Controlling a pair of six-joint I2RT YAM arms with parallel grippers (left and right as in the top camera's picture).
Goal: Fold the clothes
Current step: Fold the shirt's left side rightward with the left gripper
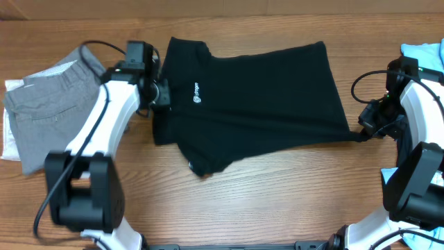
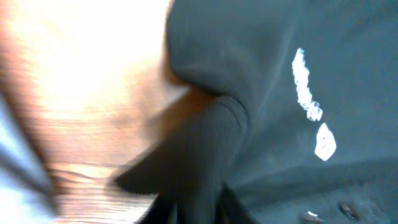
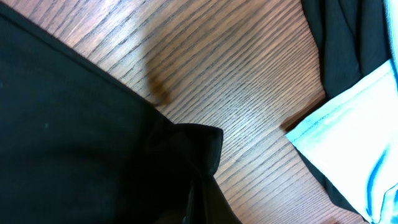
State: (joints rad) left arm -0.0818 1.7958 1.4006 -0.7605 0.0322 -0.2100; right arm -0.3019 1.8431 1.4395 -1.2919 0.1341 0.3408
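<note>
A black T-shirt (image 1: 257, 97) with a small white logo (image 1: 197, 93) lies spread across the middle of the table. My left gripper (image 1: 157, 92) is opening by the shirt's left sleeve edge; the left wrist view shows the black fabric (image 2: 199, 162) beside the logo (image 2: 311, 112). My right gripper (image 1: 365, 130) is shut on the shirt's lower right corner, and the right wrist view shows that bunched black corner (image 3: 186, 149) between the fingers above the wood.
Folded grey shorts (image 1: 52, 101) lie on white cloth at the far left. A light blue garment (image 1: 423, 54) sits at the far right edge, also in the right wrist view (image 3: 354, 143) with dark cloth beside it.
</note>
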